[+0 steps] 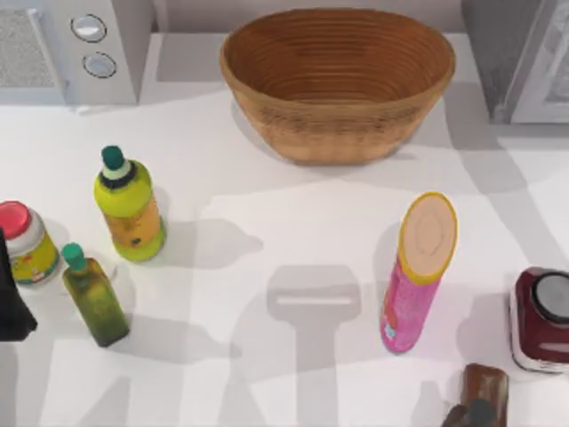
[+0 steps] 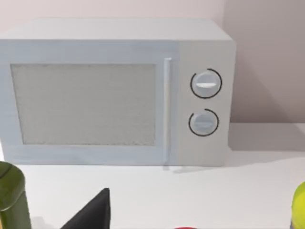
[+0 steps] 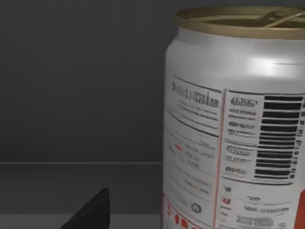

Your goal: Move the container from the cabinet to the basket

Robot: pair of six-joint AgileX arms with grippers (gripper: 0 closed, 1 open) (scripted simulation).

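The container (image 3: pixel 233 129), a silver can with a gold rim, small print and red marks, stands upright on a dark grey shelf close in front of my right gripper (image 3: pixel 90 213). The grey cabinet (image 1: pixel 520 58) with its pale framed door is at the table's back right. At the back centre sits the wide brown wicker basket (image 1: pixel 338 80), with nothing in it. My left gripper (image 2: pixel 90 214) stays at the left edge of the table, where the arm (image 1: pixel 9 298) is a dark shape, and it faces the white microwave.
The white microwave (image 1: pixel 76 44) fills the back left corner. A yellow-green bottle (image 1: pixel 129 209), an olive bottle (image 1: pixel 93 298) and a red-lidded jar (image 1: pixel 25 242) crowd the left. On the right are a pink tube (image 1: pixel 418 276), a dark red jar (image 1: pixel 542 320) and a brown bottle (image 1: pixel 480 396).
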